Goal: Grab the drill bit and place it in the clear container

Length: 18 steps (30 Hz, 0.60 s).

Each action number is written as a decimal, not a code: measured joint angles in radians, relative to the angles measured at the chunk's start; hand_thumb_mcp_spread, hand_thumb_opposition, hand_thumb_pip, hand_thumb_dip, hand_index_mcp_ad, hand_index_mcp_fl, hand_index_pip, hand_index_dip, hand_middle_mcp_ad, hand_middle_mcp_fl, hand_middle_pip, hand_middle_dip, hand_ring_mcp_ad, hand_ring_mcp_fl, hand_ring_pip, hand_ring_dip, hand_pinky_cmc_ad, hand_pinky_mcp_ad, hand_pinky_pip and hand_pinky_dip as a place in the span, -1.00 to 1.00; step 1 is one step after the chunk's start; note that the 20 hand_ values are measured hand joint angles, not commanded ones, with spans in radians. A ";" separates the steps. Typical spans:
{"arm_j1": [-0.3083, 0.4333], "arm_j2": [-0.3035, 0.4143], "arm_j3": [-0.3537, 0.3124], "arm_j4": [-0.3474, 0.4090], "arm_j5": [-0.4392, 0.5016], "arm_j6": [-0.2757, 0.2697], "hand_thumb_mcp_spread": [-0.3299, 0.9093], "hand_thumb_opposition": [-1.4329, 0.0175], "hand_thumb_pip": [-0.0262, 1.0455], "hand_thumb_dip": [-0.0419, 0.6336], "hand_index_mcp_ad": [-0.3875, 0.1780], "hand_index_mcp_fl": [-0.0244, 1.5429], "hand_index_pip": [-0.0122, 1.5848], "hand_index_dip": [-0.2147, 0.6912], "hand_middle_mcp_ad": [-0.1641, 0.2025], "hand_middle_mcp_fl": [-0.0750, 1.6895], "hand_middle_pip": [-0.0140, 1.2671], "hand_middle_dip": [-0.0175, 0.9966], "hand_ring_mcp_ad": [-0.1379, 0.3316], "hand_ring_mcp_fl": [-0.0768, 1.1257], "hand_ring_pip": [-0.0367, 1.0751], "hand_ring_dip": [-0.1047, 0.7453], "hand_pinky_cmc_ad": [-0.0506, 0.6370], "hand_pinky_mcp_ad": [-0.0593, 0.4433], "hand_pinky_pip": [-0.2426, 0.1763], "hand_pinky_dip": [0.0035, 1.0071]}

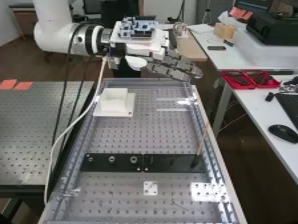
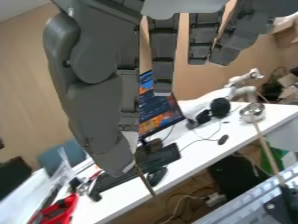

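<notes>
In the high view the hand (image 1: 174, 66) is held above the far end of the bench, its fingers pointing right. From the wrist, the thumb and a finger of the hand (image 2: 100, 115) meet at their tips, pinching a thin dark drill bit (image 2: 146, 181) that slants away from them. Bright glints (image 1: 186, 101) lie near the right rail at the bench's far end; whether they belong to the clear container, I cannot tell.
A white block (image 1: 114, 100) sits at the bench's far left. Across the middle runs a black plate (image 1: 123, 161) with several round fittings. A thin stick (image 1: 202, 137) rises at its right end. Red trays (image 1: 249, 79) and a mouse (image 1: 284, 133) are on the side table.
</notes>
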 joint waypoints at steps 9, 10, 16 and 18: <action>0.068 0.012 -0.003 -0.016 -0.088 -0.049 0.65 -0.37 -0.18 0.00 0.16 0.20 0.08 0.53 0.38 -0.52 -0.77 -0.47 0.35 -0.76 -0.79 -0.61 0.04 -0.22 -0.14 -0.69; 0.073 0.011 -0.001 -0.020 -0.102 -0.052 0.65 -0.37 -0.18 0.00 0.16 0.20 0.07 0.53 0.40 -0.52 -0.77 -0.47 0.35 -0.76 -0.79 -0.61 0.04 -0.22 -0.14 -0.69; 0.107 -0.014 0.014 -0.041 -0.079 -0.068 0.66 -0.38 -0.18 0.00 0.16 0.22 0.05 0.53 0.38 -0.52 -0.77 -0.47 0.35 -0.76 -0.79 -0.61 0.04 -0.22 -0.14 -0.69; 0.115 -0.030 0.022 -0.048 -0.100 -0.072 0.66 -0.38 -0.18 0.00 0.16 0.22 0.05 0.53 0.38 -0.52 -0.77 -0.47 0.35 -0.76 -0.79 -0.61 0.04 -0.22 -0.14 -0.69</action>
